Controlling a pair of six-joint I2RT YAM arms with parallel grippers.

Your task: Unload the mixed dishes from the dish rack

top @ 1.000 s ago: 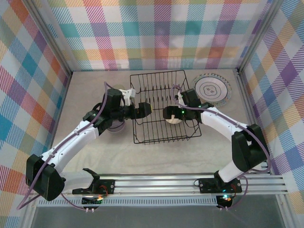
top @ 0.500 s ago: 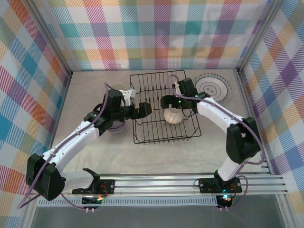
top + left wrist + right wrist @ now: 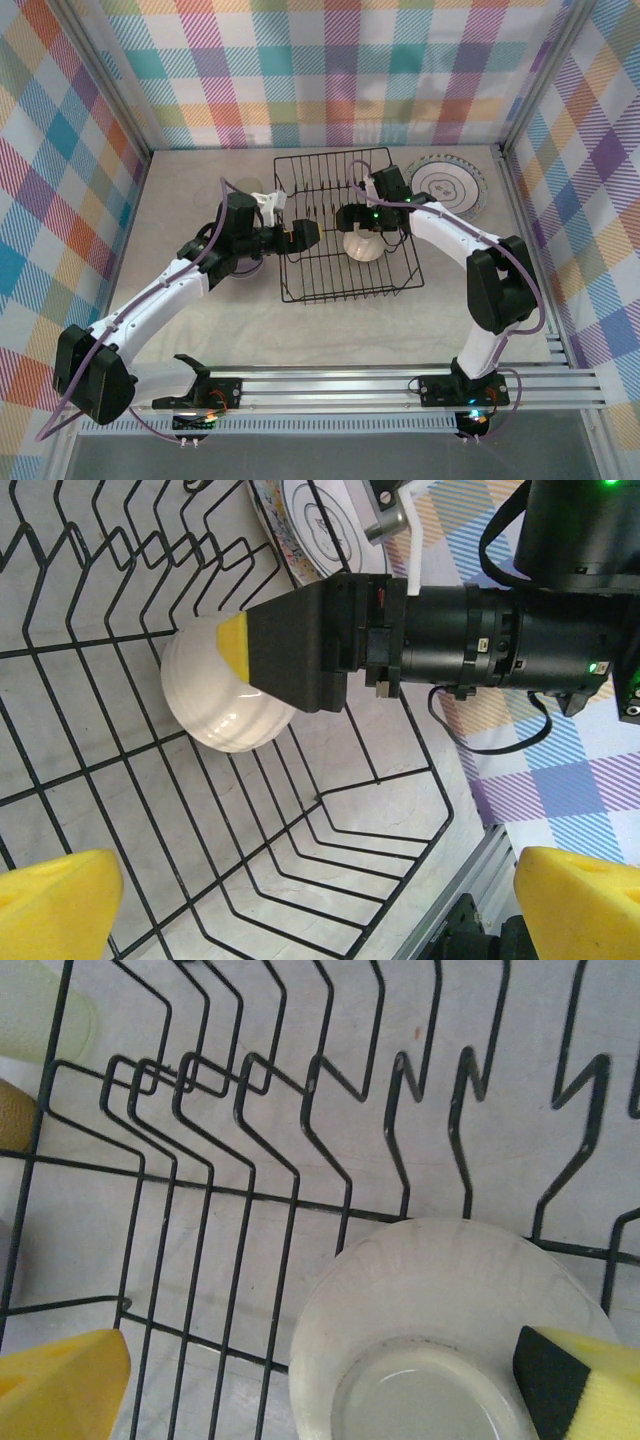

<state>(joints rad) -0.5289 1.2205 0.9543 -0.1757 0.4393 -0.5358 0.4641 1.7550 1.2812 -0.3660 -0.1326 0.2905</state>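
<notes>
An aluminium rail carrying both arm bases runs along the near edge. Beyond it lies a pale beige, faintly mottled tabletop. At its middle stands the black wire dish rack, holding one upturned cream ribbed bowl. The left gripper hangs over the rack's left side, fingers spread wide and empty. The right gripper hovers above the bowl, jaws fully apart, gripping nothing. A round ringed white plate lies flat just beside the rack's far right corner. Pastel plaid walls enclose three sides.
</notes>
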